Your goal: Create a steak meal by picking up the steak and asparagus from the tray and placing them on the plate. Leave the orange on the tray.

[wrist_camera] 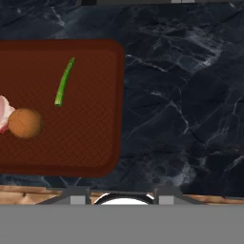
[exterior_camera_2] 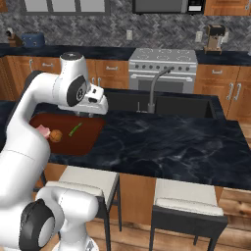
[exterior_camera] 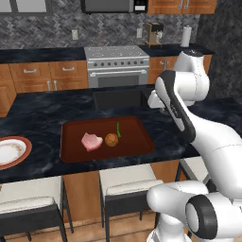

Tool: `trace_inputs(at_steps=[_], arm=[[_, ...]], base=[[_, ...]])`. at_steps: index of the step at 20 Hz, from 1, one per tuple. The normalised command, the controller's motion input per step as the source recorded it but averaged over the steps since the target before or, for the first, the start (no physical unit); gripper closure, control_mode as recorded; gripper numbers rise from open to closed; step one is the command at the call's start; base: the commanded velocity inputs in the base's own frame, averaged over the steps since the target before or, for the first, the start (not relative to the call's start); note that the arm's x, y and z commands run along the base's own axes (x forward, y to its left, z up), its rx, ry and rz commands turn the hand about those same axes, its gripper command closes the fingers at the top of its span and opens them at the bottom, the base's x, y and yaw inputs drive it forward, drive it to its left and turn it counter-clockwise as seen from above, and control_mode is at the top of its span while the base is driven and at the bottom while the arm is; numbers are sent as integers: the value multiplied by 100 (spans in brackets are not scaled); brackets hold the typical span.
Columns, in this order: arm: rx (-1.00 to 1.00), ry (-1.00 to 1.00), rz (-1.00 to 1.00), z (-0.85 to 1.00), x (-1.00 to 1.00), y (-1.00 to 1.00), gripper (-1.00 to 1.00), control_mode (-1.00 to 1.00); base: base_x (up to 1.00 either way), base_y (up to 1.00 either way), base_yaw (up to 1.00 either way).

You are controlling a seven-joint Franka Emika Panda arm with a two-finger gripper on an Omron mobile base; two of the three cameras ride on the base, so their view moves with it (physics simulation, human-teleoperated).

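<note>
The dark red-brown tray [exterior_camera: 137,146] lies on the black marble counter. On it are the pink steak [exterior_camera: 91,141], the orange [exterior_camera: 111,139] just right of it, and the thin green asparagus [exterior_camera: 118,129] behind the orange. The hand view looks down on the asparagus [wrist_camera: 64,82], the orange [wrist_camera: 25,123] and a sliver of steak [wrist_camera: 4,114] at the left edge. My gripper [wrist_camera: 123,195] hovers high above the tray's right edge, open and holding nothing. The red-rimmed plate [exterior_camera: 12,151] sits at the counter's far left, apart from the tray.
A dark sink basin [exterior_camera: 118,99] with a faucet [exterior_camera_2: 154,88] lies behind the tray. A stove [exterior_camera: 116,66] stands at the back wall. Stools [exterior_camera: 127,184] are tucked under the counter's front edge. Bare counter [exterior_camera_2: 171,142] stretches right of the tray.
</note>
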Motion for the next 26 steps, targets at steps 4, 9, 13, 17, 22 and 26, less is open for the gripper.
trace_inputs(at_steps=[4, 9, 13, 17, 22, 26], arm=[[0, 0, 0, 0, -1, 0, -100, -100], [0, 0, 0, -2, -14, 0, -100, -100], [0, 0, 0, -14, -58, 0, -100, -100], [0, 0, 0, -12, -66, 0, -100, -100], [0, 0, 0, -31, -38, 0, -100, -100], [0, 0, 0, -21, -2, 0, -100, -100]], base=[[0, 0, 0], [0, 0, 0], [0, 0, 0], [0, 0, 0], [0, 0, 0], [0, 0, 0]])
